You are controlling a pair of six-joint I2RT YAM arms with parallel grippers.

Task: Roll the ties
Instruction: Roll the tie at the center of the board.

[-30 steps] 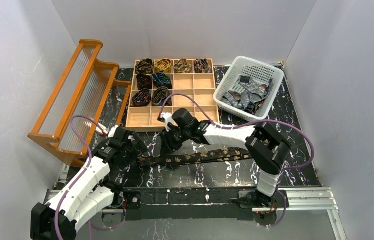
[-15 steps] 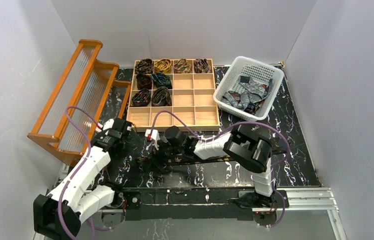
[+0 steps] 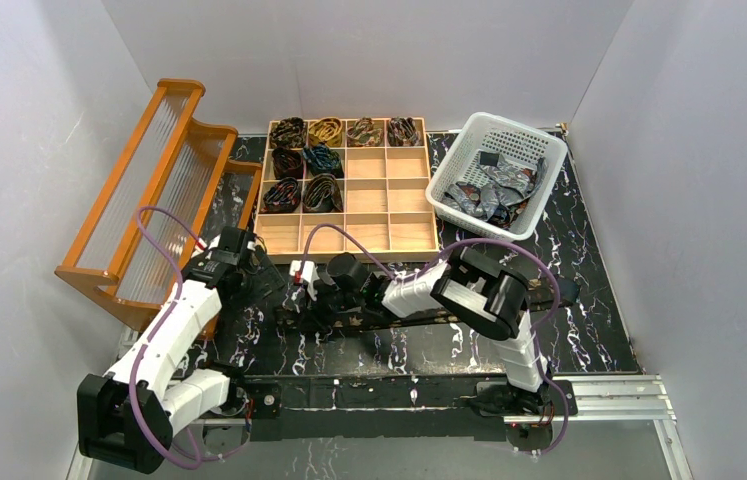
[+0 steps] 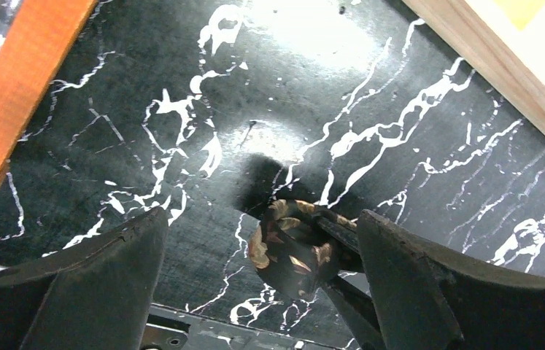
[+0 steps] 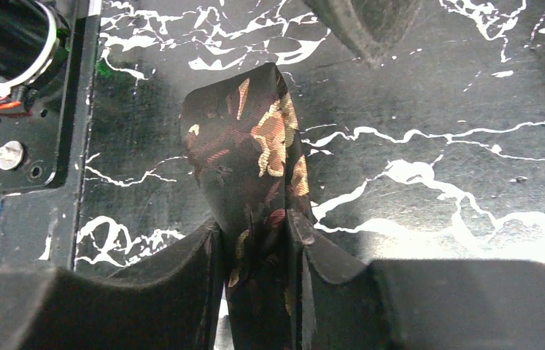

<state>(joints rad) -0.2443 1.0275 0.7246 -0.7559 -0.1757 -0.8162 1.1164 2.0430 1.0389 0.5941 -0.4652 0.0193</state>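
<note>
Ties: several coils [image 3: 324,160] filed in tray [image 3: 389,235]; basket [image 3: 509,125] stock pending; brown tie [image 5: 244,153] pinched in right gripper [image 5: 254,230]; left gripper [image 4: 260,226] spread wide, empty.

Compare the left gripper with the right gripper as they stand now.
The left gripper stands wide open and grips nothing; the right gripper is pinched shut on the dark brown tie. The left gripper sits toward the table's left, near the wooden rack; the right gripper sits nearer the middle. Both have black fingers and are low over the black marbled table.
</note>
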